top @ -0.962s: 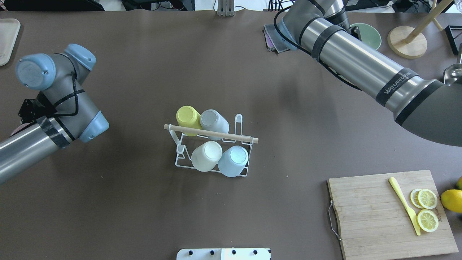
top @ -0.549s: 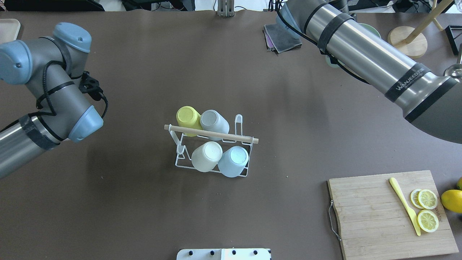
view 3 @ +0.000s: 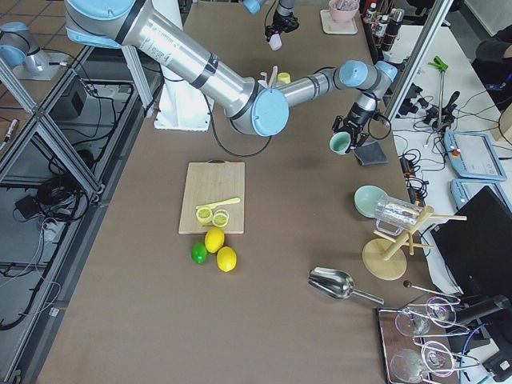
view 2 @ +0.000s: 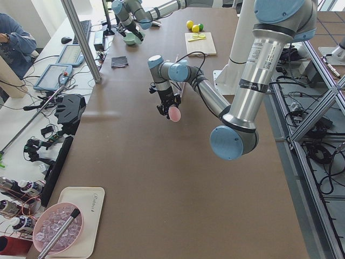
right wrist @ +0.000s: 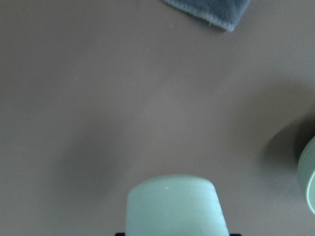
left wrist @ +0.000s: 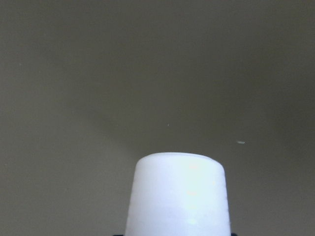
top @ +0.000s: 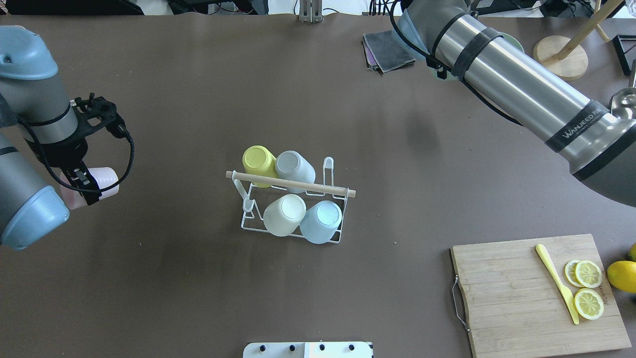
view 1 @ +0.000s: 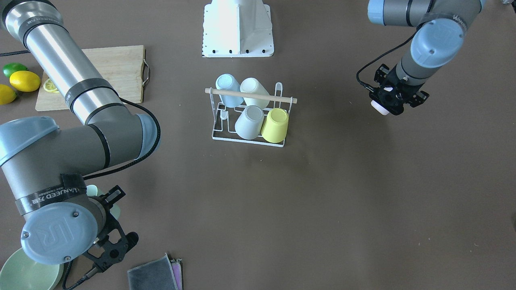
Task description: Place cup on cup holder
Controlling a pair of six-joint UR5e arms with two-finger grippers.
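Observation:
The white wire cup holder [top: 290, 184] with a wooden dowel handle stands mid-table and also shows in the front view [view 1: 250, 96]. Yellow [top: 258, 160], grey [top: 295, 166], cream [top: 284, 214] and light blue [top: 322, 220] cups hang on it upside down. Two prongs stand bare, at its right back [top: 328, 166] and left front [top: 247, 203]. My left gripper [top: 87, 186] is shut on a pink cup [top: 102, 180], held above the table far left of the holder. My right gripper [view 3: 349, 132], mostly hidden overhead, is shut on a pale green cup [right wrist: 173, 204] at the far right back.
A grey cloth [top: 390, 49] and a green bowl [view 1: 24, 274] lie near the right gripper. A wooden cutting board [top: 516, 298] with lemon slices [top: 588, 288] and a yellow knife [top: 556, 288] lies front right. A wooden stand base [top: 560, 57] is at the back right.
The left arm has swung round and its gripper has come into view at the table's left with the pink cup. The right arm has shifted toward the far edge.

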